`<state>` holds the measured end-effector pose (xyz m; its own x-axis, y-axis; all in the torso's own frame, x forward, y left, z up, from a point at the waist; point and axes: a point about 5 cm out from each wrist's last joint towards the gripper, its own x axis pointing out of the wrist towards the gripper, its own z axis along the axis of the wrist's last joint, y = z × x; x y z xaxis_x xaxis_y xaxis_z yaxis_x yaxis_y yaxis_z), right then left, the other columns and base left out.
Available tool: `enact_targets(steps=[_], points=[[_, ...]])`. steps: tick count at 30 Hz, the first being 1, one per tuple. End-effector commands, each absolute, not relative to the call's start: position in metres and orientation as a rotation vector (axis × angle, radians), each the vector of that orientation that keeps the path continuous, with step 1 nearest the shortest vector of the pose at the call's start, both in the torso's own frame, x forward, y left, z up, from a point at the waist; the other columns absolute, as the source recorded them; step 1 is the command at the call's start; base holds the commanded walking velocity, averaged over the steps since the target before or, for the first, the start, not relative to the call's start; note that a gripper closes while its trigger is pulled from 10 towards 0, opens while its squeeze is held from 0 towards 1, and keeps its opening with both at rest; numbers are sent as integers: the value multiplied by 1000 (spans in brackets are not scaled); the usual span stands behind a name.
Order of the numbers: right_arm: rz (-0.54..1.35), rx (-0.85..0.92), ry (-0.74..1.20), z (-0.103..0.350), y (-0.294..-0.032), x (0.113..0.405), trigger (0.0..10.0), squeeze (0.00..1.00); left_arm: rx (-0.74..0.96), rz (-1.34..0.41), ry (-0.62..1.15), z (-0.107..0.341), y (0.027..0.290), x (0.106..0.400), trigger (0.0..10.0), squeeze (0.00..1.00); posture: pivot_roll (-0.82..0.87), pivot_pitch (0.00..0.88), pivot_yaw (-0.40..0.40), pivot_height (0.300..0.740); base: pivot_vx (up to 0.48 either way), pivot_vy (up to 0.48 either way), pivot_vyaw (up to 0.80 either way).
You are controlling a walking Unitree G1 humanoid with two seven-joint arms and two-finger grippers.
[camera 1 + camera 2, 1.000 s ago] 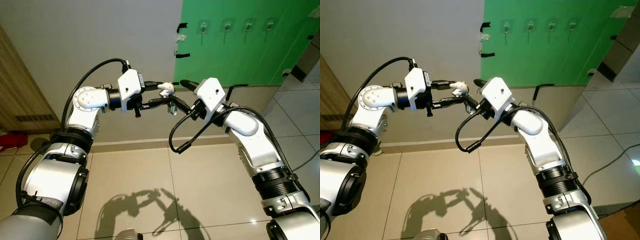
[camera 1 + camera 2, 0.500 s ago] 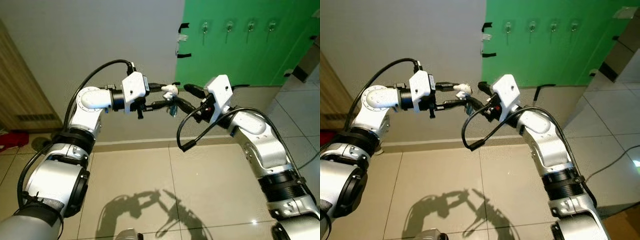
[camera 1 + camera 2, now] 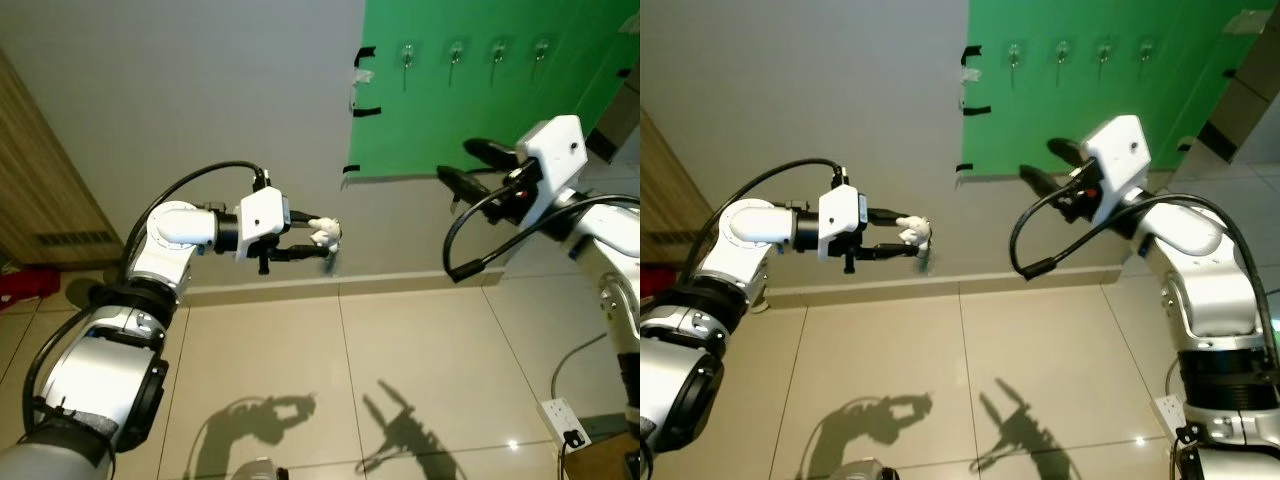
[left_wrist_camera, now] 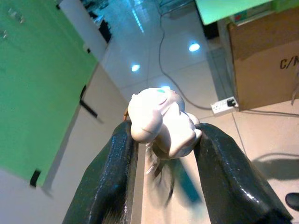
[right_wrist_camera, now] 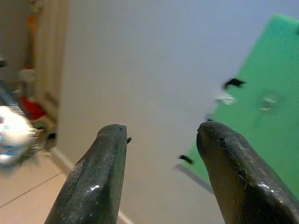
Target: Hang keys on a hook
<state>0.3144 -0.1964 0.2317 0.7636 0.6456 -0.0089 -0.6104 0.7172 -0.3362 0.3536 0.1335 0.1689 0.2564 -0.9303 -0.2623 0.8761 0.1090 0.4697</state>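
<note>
Wooden panelling (image 3: 40, 170) at far left, pale grey wall (image 3: 200, 90) beside it, beige floor tiles (image 3: 330, 370) below; left gripper (image 3: 318, 240) held out level before the wall, fingers (image 4: 112, 177) clamped on a white animal-shaped key charm (image 3: 325, 231); charm wedged between the two fingertips, head poking out past them; keys (image 4: 170, 184) dangling under the charm, between and below the fingers, blurred, details not to be made out; green board (image 3: 470, 90) fixed to the wall with black tape, to the right of and above the charm; row of four clear hooks (image 3: 475, 52) along the board's top, nothing hanging on them; right gripper (image 3: 455, 165) raised in front of the board's lower edge, well apart from the charm, fingers (image 5: 100, 182) spread with nothing between them; white power strip (image 3: 562, 423) on the floor at far right.
</note>
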Motion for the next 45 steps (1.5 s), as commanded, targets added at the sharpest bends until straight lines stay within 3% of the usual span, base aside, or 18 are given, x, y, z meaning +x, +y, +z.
enact_targets(steps=[1, 20, 45], points=[[722, -337, -113, 235, -195, 312, 10000, 0, 645, -1348, -118, 176, 132, 355, 10000, 0, -5, 0, 67, 740, 0, 0, 0], [832, -371, 14, 178, -151, 316, 10000, 0, 606, -1351, -169, 189, 128, 358, 10000, 0, 3, 0, 75, 740, 0, 0, 0], [884, -401, 13, 165, -130, 328, 10000, 0, 600, -1362, -165, 187, 125, 358, 10000, 0, 8, 0, 77, 740, 0, 0, 0]])
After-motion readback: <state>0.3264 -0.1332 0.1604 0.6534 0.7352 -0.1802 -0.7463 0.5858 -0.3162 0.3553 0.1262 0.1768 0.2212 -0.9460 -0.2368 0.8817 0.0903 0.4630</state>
